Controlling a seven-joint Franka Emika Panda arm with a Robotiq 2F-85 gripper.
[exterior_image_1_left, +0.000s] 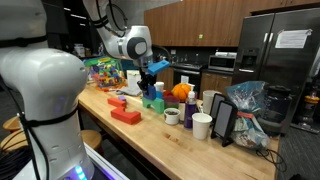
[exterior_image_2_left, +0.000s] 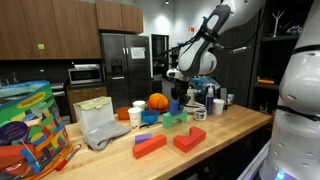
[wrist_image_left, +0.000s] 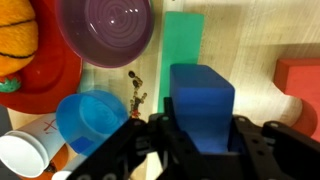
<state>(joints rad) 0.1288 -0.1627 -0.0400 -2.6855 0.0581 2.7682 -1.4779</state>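
Fingers (wrist_image_left: 160, 138) clamp the blue block (wrist_image_left: 202, 100) by opposite sides (a hold that leaves its lower face free), poising it directly over the green block (wrist_image_left: 182, 45) on the worktop (wrist_image_left: 245, 35) near the purple bowl (wrist_image_left: 105, 30).

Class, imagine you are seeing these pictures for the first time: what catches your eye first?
The tool grips a blue block, mid-frame in the wrist view. Close by lie a green block and a purple bowl. In an exterior view, two red blocks sit near the wooden counter's front edge.

The jaws hide part of the blue block (wrist_image_left: 202, 95).
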